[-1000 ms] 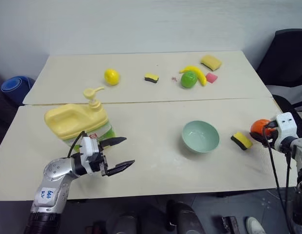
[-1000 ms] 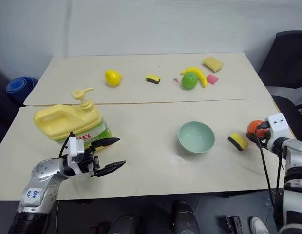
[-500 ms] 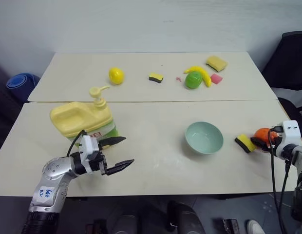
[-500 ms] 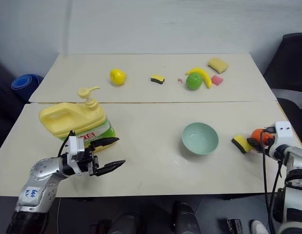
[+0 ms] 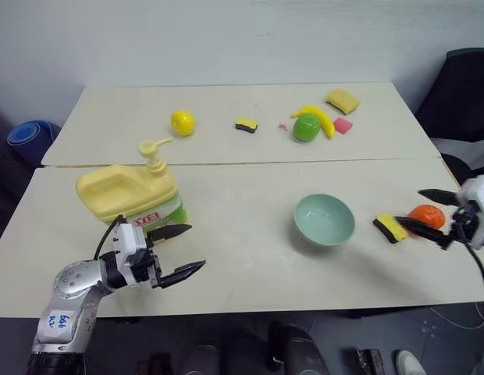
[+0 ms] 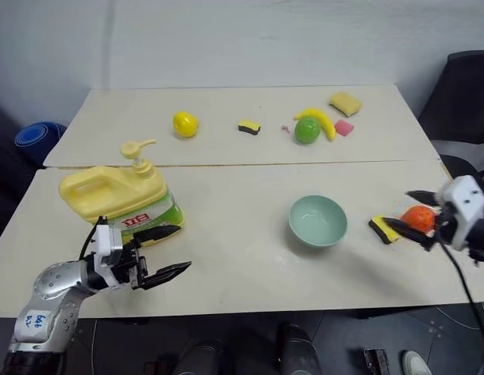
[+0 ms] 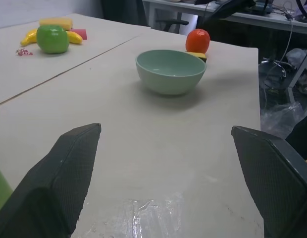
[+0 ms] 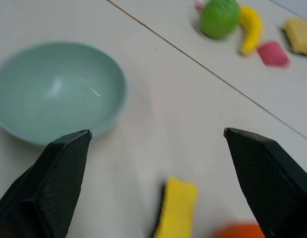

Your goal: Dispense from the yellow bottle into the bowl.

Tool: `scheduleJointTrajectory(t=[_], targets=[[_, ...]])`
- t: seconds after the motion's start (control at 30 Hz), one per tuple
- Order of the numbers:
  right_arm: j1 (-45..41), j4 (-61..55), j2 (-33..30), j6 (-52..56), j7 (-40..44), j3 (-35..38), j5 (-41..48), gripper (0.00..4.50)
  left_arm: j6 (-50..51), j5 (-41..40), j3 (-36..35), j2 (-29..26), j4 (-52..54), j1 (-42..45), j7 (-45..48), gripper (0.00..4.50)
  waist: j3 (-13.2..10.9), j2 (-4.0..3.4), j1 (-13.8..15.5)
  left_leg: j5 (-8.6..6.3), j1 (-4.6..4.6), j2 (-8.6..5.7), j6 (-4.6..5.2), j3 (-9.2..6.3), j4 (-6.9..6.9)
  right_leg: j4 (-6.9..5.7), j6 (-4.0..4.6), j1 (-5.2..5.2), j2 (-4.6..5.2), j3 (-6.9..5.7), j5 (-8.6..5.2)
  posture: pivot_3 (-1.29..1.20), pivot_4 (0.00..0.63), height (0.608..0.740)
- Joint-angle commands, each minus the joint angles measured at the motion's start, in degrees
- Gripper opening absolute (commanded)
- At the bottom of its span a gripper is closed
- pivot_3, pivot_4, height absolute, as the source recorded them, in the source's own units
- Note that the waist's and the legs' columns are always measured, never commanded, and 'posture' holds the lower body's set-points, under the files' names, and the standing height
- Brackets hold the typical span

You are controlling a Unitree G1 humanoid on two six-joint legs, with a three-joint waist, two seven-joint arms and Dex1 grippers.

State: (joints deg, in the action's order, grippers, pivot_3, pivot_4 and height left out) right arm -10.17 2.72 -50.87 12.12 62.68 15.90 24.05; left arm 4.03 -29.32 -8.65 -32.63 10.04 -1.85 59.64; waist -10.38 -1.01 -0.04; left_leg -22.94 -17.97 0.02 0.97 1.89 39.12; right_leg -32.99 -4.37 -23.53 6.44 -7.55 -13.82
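Bottle stands upright at my near left on the table, just behind my left gripper, whose fingers are spread and empty; bowl sits well apart to the right, with my right gripper spread wide above the orange ball and sponge.

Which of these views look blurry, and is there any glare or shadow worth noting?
Right wrist view: soft throughout, the bowl and sponge smeared. Left wrist view: bowl sharp, a glossy glare patch on the table between the fingers, a soft shadow beside the bowl. Left eye view: right gripper slightly blurred, a faint shadow under the yellow bottle, lighting even.
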Motion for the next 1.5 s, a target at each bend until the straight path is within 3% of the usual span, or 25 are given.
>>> scheduleJointTrajectory(t=[0.03,0.27,0.37,0.73,0.93,1.07,1.17,1.27,1.4,1.5], targets=[[-0.2,-7.5,4.9,3.6,-2.7,-9.5,-2.0,4.45,-0.5,-0.4,-0.2,-0.1,1.3,0.4,0.0,4.5,0.0,0.06,0.1,0.0,-0.01,0.0,0.0,-0.04,0.0,0.0,0.01,-0.01,0.0,-0.03,0.0,0.0,0.15,0.74],[-5.2,-1.2,10.4,3.5,-7.2,-21.1,-11.7,4.45,0.4,-0.4,0.9,0.8,2.8,2.1,-1.5,4.5,0.1,0.11,1.5,0.05,-0.17,-0.28,0.29,-0.11,0.12,0.11,-0.17,-0.17,0.15,-0.07,0.2,0.0,0.15,0.74],[-7.6,1.4,12.5,3.9,-8.7,-22.5,-13.5,3.86,0.8,-0.6,0.6,1.0,3.9,2.0,-2.6,4.5,0.1,0.13,1.2,0.05,-0.13,-0.25,0.29,-0.11,0.12,0.09,-0.16,-0.16,0.13,-0.07,0.2,0.0,0.15,0.74],[-11.2,0.6,11.9,-1.4,-3.5,-23.7,-14.4,0.01,4.0,-5.1,-5.7,-0.1,11.4,-4.3,-6.4,4.5,0.1,0.15,1.1,0.05,-0.13,-0.2,0.29,-0.09,0.11,0.06,-0.15,-0.17,0.09,-0.07,0.2,0.0,0.15,0.74],[-17.9,-6.1,12.0,0.2,4.2,-26.2,-11.8,0.01,16.2,-21.6,-14.3,-3.0,23.3,-10.3,-12.2,4.5,0.0,0.15,0.4,0.04,-0.14,-0.15,0.28,-0.12,0.11,0.07,-0.14,-0.2,0.09,-0.05,0.19,0.0,0.15,0.74],[-26.2,-7.2,12.9,-0.3,10.8,-30.6,-11.9,0.01,21.5,-34.8,-24.8,-6.8,26.9,-13.6,-15.5,4.5,0.0,0.15,0.0,0.03,-0.13,-0.15,0.25,-0.2,0.11,0.07,-0.09,-0.18,0.09,-0.08,0.17,0.0,0.15,0.74],[-33.9,-5.1,14.8,-0.3,15.0,-33.7,-12.4,0.0,22.6,-42.1,-31.6,-9.7,25.6,-10.4,-20.1,3.91,0.0,0.14,0.0,0.03,-0.13,-0.15,0.24,-0.25,0.11,0.08,-0.04,-0.18,0.09,-0.12,0.13,0.0,0.15,0.74],[-41.8,-0.8,18.0,1.3,17.5,-36.0,-12.9,0.0,22.9,-42.2,-33.6,-14.0,20.7,-2.8,-23.5,3.11,0.0,0.15,0.1,0.06,-0.17,-0.22,0.22,-0.38,0.15,0.06,-0.02,-0.17,0.1,-0.19,0.12,0.0,0.15,0.74],[-51.9,10.2,23.6,-0.1,18.7,-38.6,-15.7,0.0,25.0,-38.6,-28.7,-20.9,11.4,8.6,-20.9,1.8,0.0,0.17,-0.2,0.08,-0.22,-0.25,0.19,-0.42,0.16,0.0,-0.01,-0.19,0.02,-0.26,0.12,0.0,0.15,0.74],[-57.5,18.1,27.4,-2.9,18.5,-39.3,-17.6,0.0,24.6,-34.1,-23.8,-22.1,7.7,14.2,-19.2,0.93,0.0,0.17,-0.4,0.08,-0.24,-0.28,0.19,-0.4,0.12,-0.02,-0.01,-0.22,-0.11,-0.26,0.12,0.0,0.15,0.74]])
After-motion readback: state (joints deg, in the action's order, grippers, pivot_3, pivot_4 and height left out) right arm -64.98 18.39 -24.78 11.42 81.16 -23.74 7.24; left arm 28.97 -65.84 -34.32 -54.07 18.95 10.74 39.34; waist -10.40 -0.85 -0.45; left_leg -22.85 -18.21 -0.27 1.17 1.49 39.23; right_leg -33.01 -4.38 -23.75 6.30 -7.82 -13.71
